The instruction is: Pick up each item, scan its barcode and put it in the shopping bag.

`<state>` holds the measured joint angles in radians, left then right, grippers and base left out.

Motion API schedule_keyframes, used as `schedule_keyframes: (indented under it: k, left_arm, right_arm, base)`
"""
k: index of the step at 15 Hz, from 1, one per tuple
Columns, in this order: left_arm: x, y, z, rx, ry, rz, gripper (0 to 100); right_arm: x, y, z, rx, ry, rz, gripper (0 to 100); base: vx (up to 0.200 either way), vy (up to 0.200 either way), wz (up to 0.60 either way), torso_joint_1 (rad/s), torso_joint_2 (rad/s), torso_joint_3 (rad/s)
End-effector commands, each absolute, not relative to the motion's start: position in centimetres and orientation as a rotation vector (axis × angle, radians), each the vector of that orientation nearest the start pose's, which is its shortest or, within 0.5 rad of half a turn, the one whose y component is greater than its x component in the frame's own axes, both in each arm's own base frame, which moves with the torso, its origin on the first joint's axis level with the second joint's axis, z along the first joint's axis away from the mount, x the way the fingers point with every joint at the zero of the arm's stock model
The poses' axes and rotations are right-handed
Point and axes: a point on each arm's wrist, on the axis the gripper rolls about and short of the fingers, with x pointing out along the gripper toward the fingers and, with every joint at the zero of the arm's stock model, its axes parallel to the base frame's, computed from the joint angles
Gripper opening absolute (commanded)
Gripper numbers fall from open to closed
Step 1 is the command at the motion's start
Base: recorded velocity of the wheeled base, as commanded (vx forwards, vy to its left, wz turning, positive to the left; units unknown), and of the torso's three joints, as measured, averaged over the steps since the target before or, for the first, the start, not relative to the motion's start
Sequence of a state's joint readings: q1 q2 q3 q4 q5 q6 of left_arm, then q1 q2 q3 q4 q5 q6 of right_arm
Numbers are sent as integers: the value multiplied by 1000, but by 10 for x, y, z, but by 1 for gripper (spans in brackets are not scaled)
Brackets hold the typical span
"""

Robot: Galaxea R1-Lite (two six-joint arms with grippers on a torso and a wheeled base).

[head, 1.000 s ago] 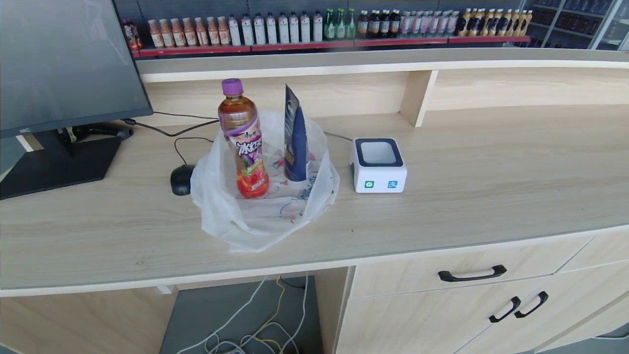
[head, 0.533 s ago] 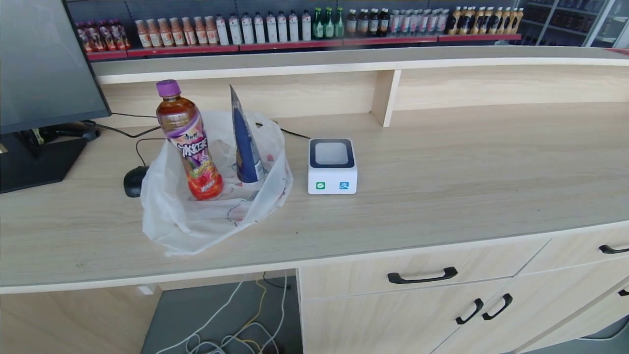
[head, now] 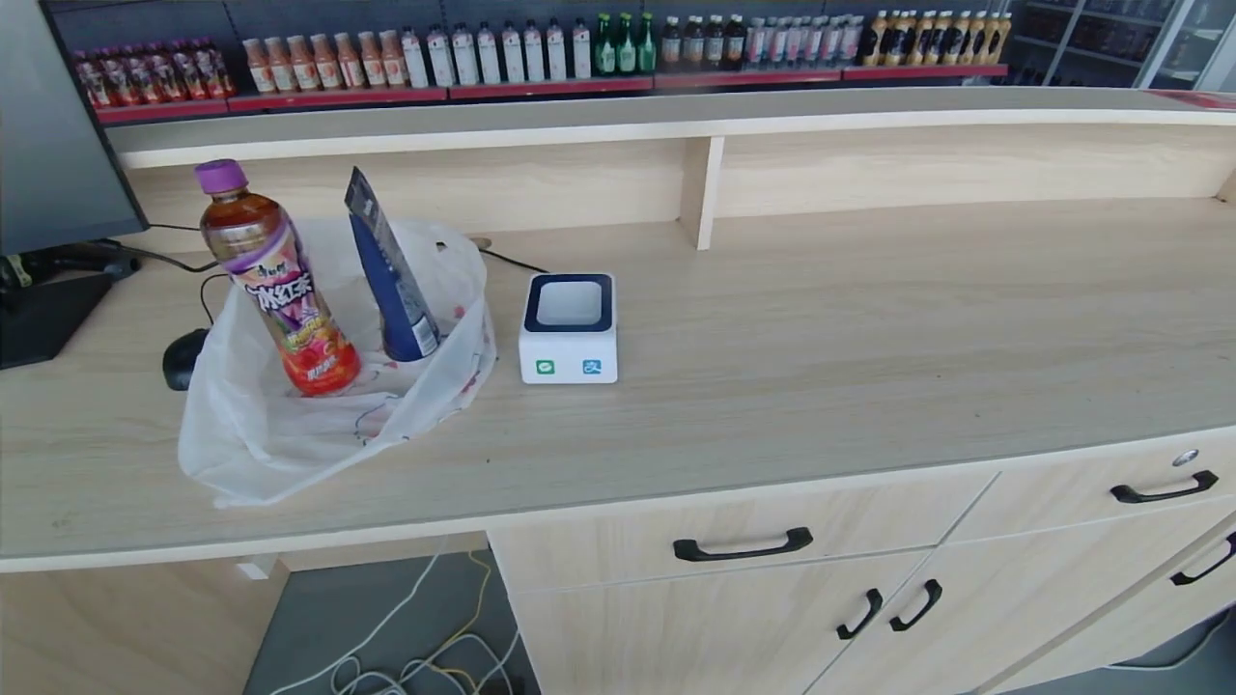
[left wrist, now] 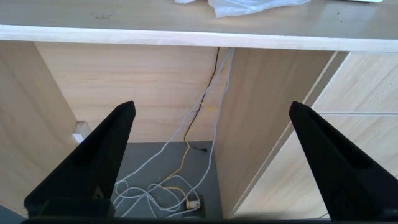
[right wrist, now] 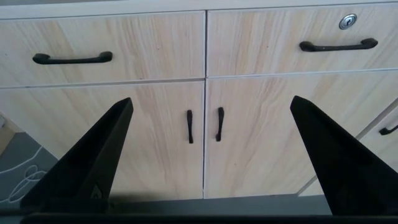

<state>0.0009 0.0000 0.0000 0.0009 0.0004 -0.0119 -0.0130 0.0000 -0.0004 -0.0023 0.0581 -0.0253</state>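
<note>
1. Camera is panning right; bottle [head: 275,280] and pouch [head: 391,275] are standing in the shopping bag [head: 261,444] on the table [head: 869,319].
2. Left hand [left wrist: 211,107] and right hand [right wrist: 211,99] are hanging spread, empty.
3. Likely seeking leftover items: keeping hands low helps.

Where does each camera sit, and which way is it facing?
Head view: on the robot's head, looking forward and down at the counter with the shopping bag and scanner.
Left wrist view: low on the left arm, facing the cables under the counter, left gripper open in front.
Right wrist view: low on the right arm, facing the drawers, right gripper open in front.
Shared: head and left wrist views both show the shopping bag and cables.
</note>
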Motion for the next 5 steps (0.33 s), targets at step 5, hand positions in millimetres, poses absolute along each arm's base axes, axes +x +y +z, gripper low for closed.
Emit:
schedule_keyframes:
  k: [5]
  left_arm:
    - [-23,0,75,-11,0,2,100]
  right_arm:
    - [-23,2,76,-26,-1,46,100]
  base:
    - [0,0,0,0,0,0]
